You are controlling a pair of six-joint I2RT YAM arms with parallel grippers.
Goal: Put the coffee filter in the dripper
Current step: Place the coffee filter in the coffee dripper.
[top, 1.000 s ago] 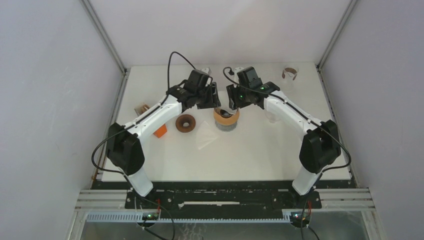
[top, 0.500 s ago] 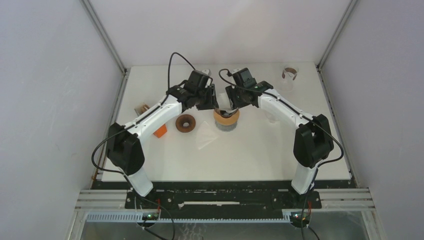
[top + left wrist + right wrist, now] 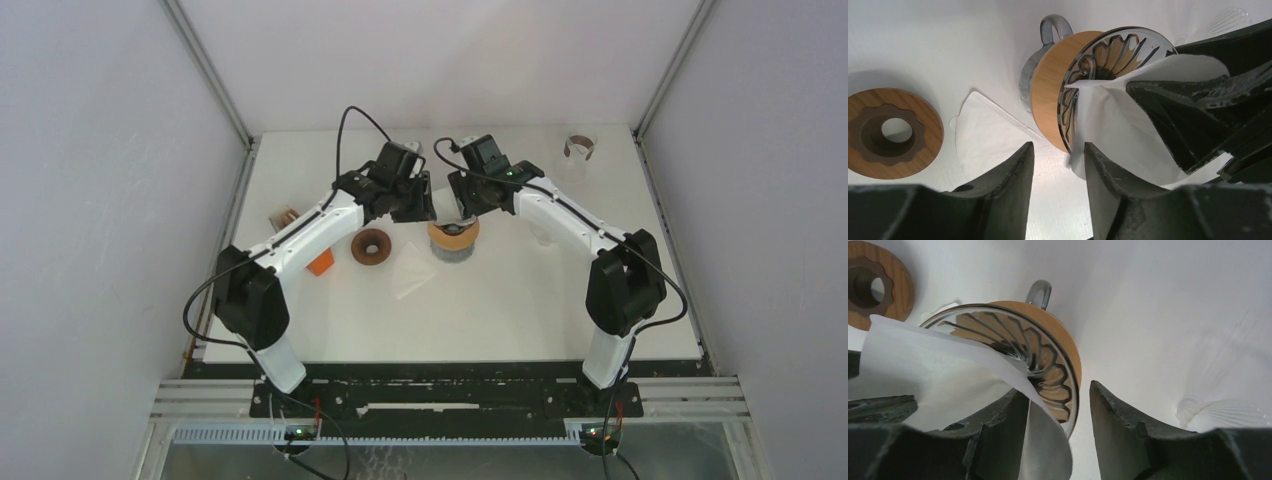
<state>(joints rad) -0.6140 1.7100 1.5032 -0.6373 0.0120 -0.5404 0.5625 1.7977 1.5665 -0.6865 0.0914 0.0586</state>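
Overhead, little more than two black heads meeting above the dripper (image 3: 452,237), with its wooden collar showing and white paper plain between the heads.

Closer in, from the left wrist: ribbed glass cone, wooden collar and grey handle all plain, and the white coffee filter (image 3: 1118,125) partly seated in the cone, one side down against the ribs, the other standing out past the dripper's rim. Between the parted jaws of the left gripper (image 3: 1058,150), bare table (image 3: 948,45) and a little of the filter. Filter's edge just beside one finger; cannot tell whether touching.

From the right wrist: the same filter draped over the dripper's near rim and running down along the inner face of one finger. Jaws of the right gripper (image 3: 1058,390) spread wide, straddling the dripper's rim and a fold of paper, clamped on neither.

Flat on the table just left of the dripper, a second filter (image 3: 983,130); beyond that, a wooden ring (image 3: 893,132). Right of the dripper, a clear ribbed piece (image 3: 1218,412).

Shown by the top view alone: an orange block (image 3: 320,264) left of the dripper past the ring, and a clear cup (image 3: 577,150) well apart, behind and right of the dripper.
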